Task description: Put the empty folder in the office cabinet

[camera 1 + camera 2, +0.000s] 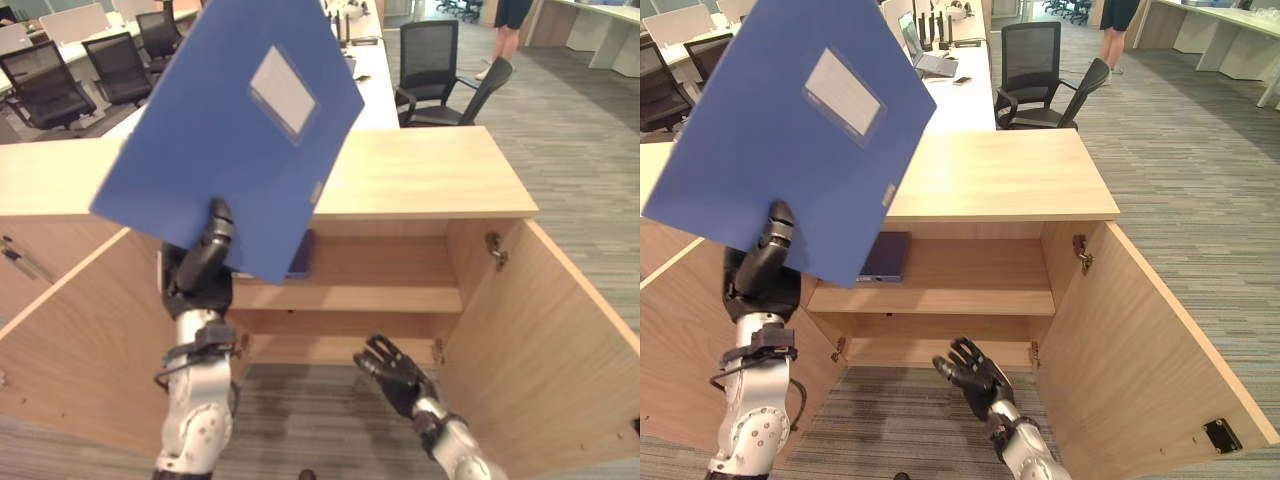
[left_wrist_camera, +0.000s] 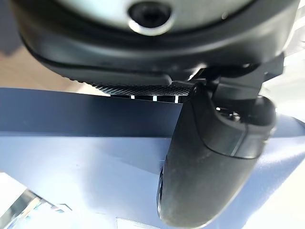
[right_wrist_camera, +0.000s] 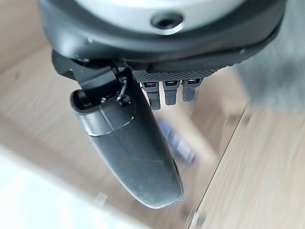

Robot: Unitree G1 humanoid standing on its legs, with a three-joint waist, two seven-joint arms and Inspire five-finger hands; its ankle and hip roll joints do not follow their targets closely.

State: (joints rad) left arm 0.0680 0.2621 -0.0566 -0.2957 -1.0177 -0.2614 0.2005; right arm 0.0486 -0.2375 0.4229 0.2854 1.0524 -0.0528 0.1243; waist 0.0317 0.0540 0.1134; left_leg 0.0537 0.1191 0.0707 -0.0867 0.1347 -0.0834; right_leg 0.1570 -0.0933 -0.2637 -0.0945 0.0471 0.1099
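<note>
While the flat blue plastic folder (image 1: pixel 235 130) is held tilted above the open light-wood office cabinet (image 1: pixel 420 180), it is pinched at its lower edge by the left hand (image 1: pixel 205 255). A blank grey label pocket (image 1: pixel 283 92) is carried; no writing is legible. The right hand (image 1: pixel 390 372) is relaxed and empty before the lower shelf.

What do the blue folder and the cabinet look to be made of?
Blue folder: likely plastic board or coated card; it stays flat while pinched at its lower edge by the left hand, with a clear label pocket. Cabinet: light wood-grain panels, probably laminated board, matte.
</note>
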